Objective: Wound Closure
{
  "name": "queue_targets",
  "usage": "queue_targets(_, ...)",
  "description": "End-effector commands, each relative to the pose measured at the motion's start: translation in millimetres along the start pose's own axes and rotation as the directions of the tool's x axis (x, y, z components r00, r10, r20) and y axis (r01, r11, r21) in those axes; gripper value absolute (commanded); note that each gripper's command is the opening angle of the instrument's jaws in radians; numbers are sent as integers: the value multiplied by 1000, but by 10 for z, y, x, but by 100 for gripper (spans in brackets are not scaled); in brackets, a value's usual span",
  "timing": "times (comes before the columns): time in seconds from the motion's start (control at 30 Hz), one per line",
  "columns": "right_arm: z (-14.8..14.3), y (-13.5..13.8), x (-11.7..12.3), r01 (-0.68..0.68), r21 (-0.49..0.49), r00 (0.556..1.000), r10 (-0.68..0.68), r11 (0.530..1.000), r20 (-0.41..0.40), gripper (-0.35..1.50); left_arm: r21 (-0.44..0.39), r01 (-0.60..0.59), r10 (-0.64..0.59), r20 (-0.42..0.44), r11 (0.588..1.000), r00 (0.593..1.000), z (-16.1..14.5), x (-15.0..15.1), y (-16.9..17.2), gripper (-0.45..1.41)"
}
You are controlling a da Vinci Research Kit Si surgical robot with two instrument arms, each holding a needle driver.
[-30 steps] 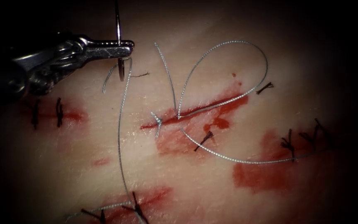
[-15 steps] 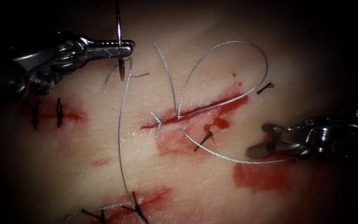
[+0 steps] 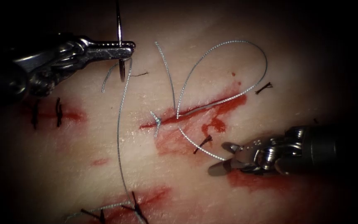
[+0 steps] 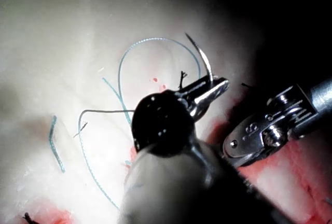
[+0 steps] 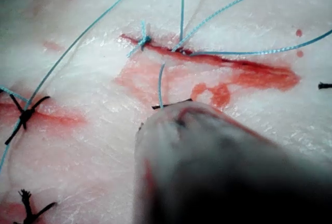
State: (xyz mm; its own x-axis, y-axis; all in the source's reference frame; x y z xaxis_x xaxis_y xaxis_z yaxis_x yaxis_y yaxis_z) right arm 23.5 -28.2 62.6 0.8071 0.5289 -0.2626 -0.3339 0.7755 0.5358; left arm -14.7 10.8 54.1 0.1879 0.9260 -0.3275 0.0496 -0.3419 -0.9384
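the cut (image 3: 195,111) is the landmark. up and left of it, the left pincer (image 3: 125,48) grips the needle (image 3: 119,29) mid-curve, clear of the tissue (image 3: 83,137), its long axis upright. down and right of the cut, the right pincer (image 3: 225,157) gapes open at the thread (image 3: 199,148), holding nothing; it is the nearer arm. a second ago it was out of view, and has since crept leftward along the strand.

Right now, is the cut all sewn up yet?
Not yet. One knot sits at the cut's left end; the rest gapes, red. The left tool holds the needle mid-curve, above the tissue, not in it. The right tool, open, holds nothing, right beside the thread.
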Motion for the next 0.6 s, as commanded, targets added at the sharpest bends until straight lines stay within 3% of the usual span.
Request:
queue_targets(0.03,9,-1,-2,12,33,1000,-12,999,4,-18,-1,0,0,0,1000,1000,3,-3,-5,-45)
queue_targets(0.07,6,-1,-5,23,69,1000,-23,997,6,-35,-1,0,0,0,1000,1000,3,-3,-4,-45)
queue_targets(0.37,-48,0,-41,-11,114,996,1,993,84,-35,-1,0,0,0,1000,1000,3,-3,-4,-45)
queue_targets(0.6,-107,17,-92,-94,102,981,74,990,178,-35,-1,0,0,0,1000,1000,3,-3,-4,-45)
